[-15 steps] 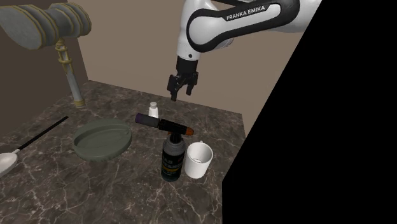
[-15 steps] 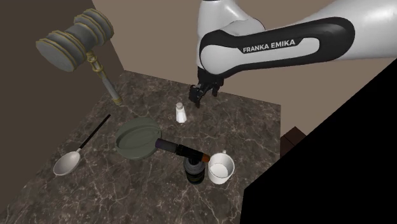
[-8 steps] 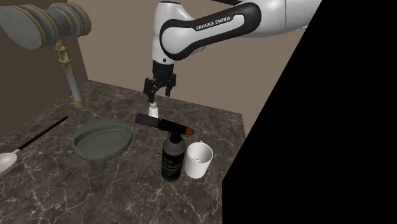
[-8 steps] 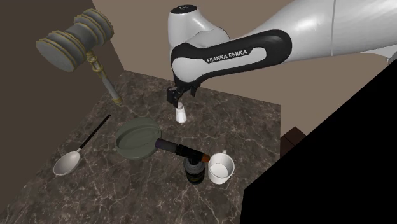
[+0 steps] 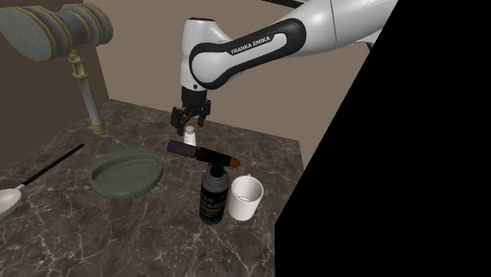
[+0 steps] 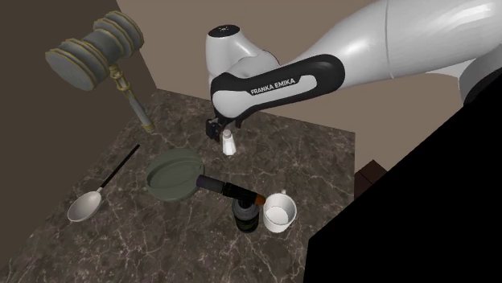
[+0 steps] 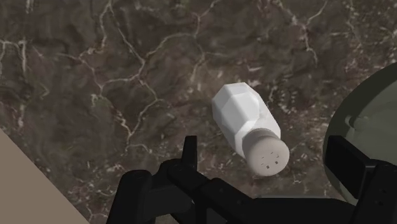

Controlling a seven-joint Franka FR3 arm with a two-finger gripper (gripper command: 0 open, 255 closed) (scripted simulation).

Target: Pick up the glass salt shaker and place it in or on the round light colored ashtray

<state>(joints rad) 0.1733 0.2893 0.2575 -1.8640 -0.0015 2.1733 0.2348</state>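
A small white faceted salt shaker (image 5: 190, 137) (image 6: 229, 145) (image 7: 242, 118) with a grey perforated cap stands upright on the dark marble table near its back. My black gripper (image 5: 189, 126) (image 6: 223, 130) (image 7: 266, 153) hangs just above it, open. Its fingers straddle the shaker's cap without touching it. The round grey-green ashtray (image 5: 126, 175) (image 6: 167, 173) (image 7: 359, 121) lies empty on the table. It sits toward the shoulder view's left of the shaker, closer to the front.
A black torch can (image 5: 212, 197) with an orange-and-purple nozzle and a white mug (image 5: 245, 197) stand in front of the shaker. A spoon (image 5: 9, 201) lies at the left edge. A large gavel (image 5: 55, 31) leans at the back left. A black area fills the right.
The arm has swung toward the shoulder view's left and come down over the salt shaker. The open fingers now stand around its cap. Nothing on the table has moved.
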